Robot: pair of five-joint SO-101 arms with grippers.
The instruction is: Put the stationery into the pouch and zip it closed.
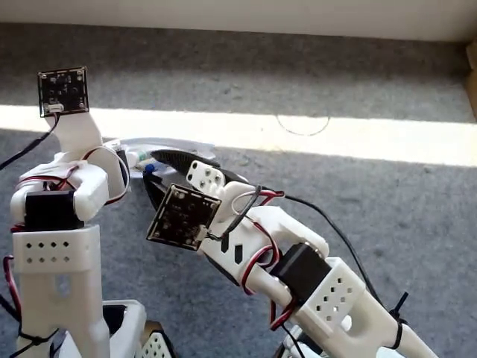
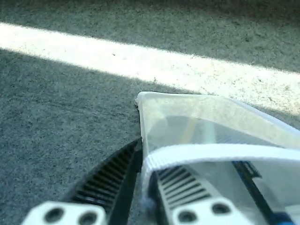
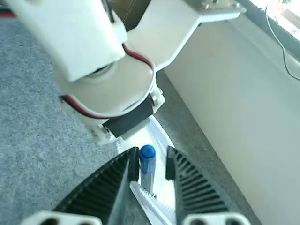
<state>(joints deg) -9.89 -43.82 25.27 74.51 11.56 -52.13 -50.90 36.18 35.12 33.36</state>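
- While the left gripper point(image 2: 145, 161) sits low over the grey tabletop point(image 1: 373, 224), its jaws are pinched narrow on the white top band of the pouch point(image 2: 201, 122), and that band runs right through between them.
- The pouch is see-through mesh and stands up off the tabletop from that clamped edge. Its far corner sits right at the near edge of a bright strip of sunlight point(image 2: 187, 70).
- Through the mesh, in the left wrist view, a dark stick-like item and a bit of blue show inside, too blurred to name for sure.
- Over to the right gripper point(image 3: 150, 164): its jaws are set narrow, one on each side of a pen point(image 3: 147, 154) with a blue cap.
- One jaw looks to touch the pen and a sliver of gap shows at the other, so there's no firm squeeze that I can see.
- The pen's barrel lies right over the pouch's white toothed zip edge, just beyond the jaws.
- From the high view, both arms crowd together at the left of the tabletop with the pouch point(image 1: 186, 148) peeking out between them. The right arm stretches in from the lower right, and the left arm stands upright beside it.
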